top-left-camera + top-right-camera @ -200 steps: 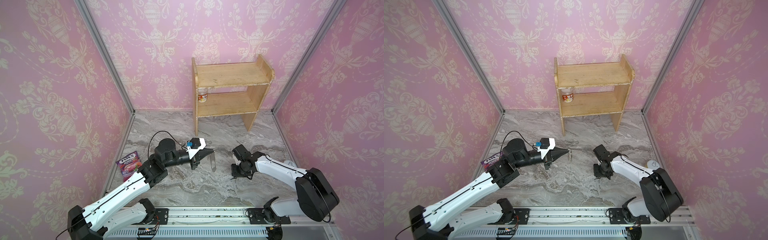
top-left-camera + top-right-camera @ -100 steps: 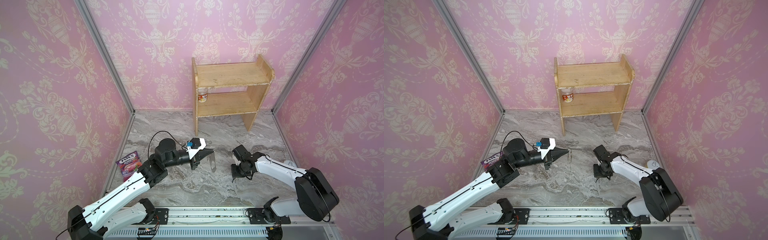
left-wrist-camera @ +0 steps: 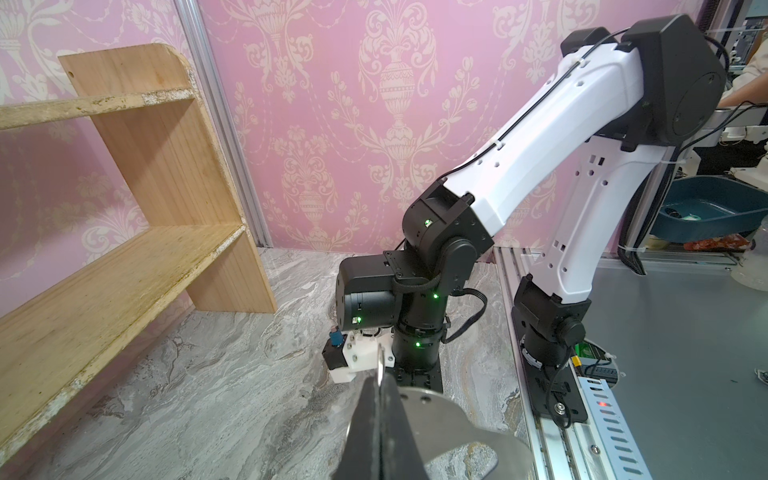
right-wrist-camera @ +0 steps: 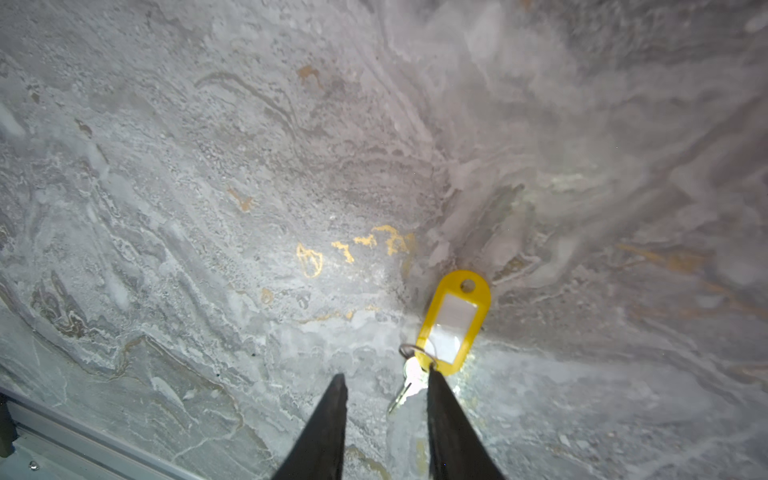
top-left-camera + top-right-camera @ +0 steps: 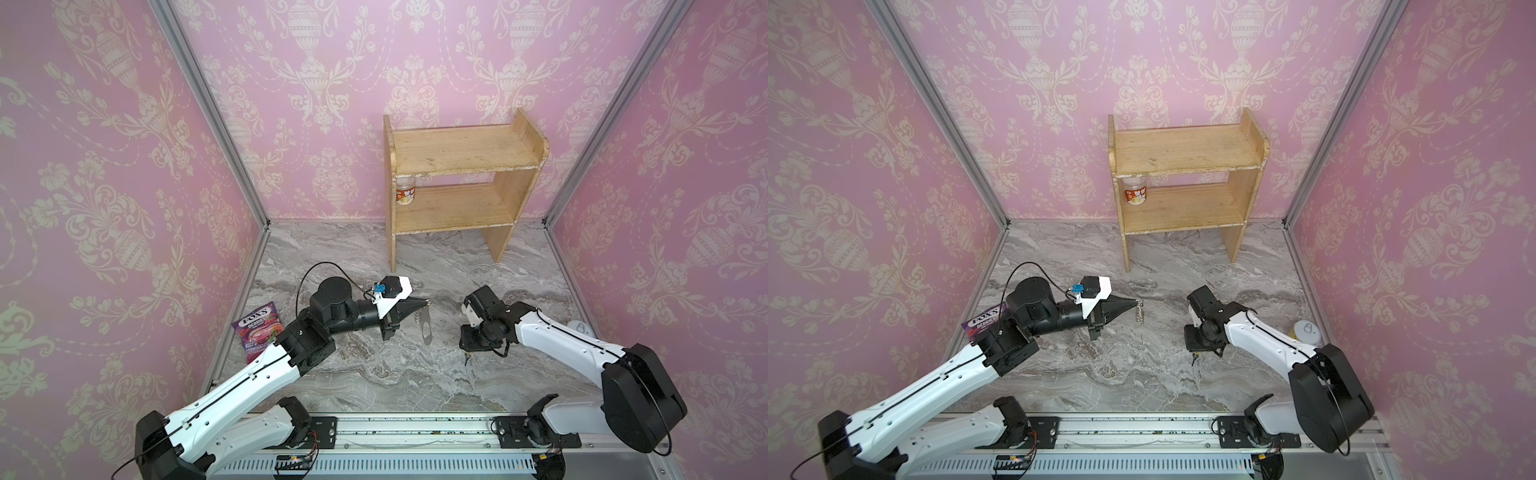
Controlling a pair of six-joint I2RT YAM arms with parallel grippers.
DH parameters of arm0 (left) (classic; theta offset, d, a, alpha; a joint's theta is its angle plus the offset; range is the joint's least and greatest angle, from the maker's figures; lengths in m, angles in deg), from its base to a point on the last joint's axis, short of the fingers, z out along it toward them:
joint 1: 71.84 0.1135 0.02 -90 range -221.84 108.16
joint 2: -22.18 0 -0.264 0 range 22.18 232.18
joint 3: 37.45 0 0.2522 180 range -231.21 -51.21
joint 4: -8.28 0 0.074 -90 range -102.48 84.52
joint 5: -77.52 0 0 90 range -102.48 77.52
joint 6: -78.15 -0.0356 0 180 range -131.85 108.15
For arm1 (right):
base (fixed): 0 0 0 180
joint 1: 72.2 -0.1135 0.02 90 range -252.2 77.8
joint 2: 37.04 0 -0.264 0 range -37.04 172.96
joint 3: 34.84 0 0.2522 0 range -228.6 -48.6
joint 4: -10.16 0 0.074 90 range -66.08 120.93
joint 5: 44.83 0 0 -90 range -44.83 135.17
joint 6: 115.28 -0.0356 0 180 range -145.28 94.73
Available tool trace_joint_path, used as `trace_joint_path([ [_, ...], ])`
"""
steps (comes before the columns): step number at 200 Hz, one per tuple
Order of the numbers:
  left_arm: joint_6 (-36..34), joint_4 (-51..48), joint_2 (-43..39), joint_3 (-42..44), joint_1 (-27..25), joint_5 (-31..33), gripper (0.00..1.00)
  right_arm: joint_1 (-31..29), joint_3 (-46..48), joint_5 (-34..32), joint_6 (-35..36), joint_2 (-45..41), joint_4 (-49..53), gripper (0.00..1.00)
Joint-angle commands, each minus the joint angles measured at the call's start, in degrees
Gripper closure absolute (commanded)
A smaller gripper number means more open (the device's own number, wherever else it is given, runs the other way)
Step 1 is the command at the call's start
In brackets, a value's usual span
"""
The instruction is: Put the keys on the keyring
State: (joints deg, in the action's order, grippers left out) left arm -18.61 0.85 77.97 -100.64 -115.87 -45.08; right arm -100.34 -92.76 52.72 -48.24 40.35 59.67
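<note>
Keys [image 4: 451, 328] at right tool [image 4: 386, 374] tip, seemingly touching.

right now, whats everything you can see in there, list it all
keyring: one, silver-grey metal plate, hanging from the left gripper above the tabletop
keys: one small key on a yellow tag, lying on the tabletop under the right gripper
shelf: one, light wood, two tiers, against the back wall
jar: one, clear with a red-orange label, left end of the lower tier
candy packet: one, purple, at the tabletop's left edge by the wall
round object: one, white, at the right edge behind the right arm; cannot tell what it is
tabletop: one, grey marble
left gripper: one, black, shut on the keyring
right gripper: one, black, jaws apart, pointing down at the keys
</note>
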Motion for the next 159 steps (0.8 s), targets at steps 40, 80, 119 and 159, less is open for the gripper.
trace_joint_path([
  [40,-1.2,-0.4,-1.5,-1.2,0.4,1.0,1.0,0.0,0.5,3.1,6.5,2.2,0.4,0.44],
  [80,-1.5,-0.9,-1.5,-1.4,0.4,0.9,1.0,0.0,0.9,2.7,7.2,4.6,-0.3,0.5],
  [119,-1.5,-1.0,-1.6,-1.5,0.4,0.9,1.0,-0.1,0.9,2.1,6.5,6.0,0.1,0.61],
  [159,-1.5,-0.5,-1.5,-1.4,0.4,0.7,1.0,-0.3,0.2,0.4,5.5,7.3,0.3,0.61],
])
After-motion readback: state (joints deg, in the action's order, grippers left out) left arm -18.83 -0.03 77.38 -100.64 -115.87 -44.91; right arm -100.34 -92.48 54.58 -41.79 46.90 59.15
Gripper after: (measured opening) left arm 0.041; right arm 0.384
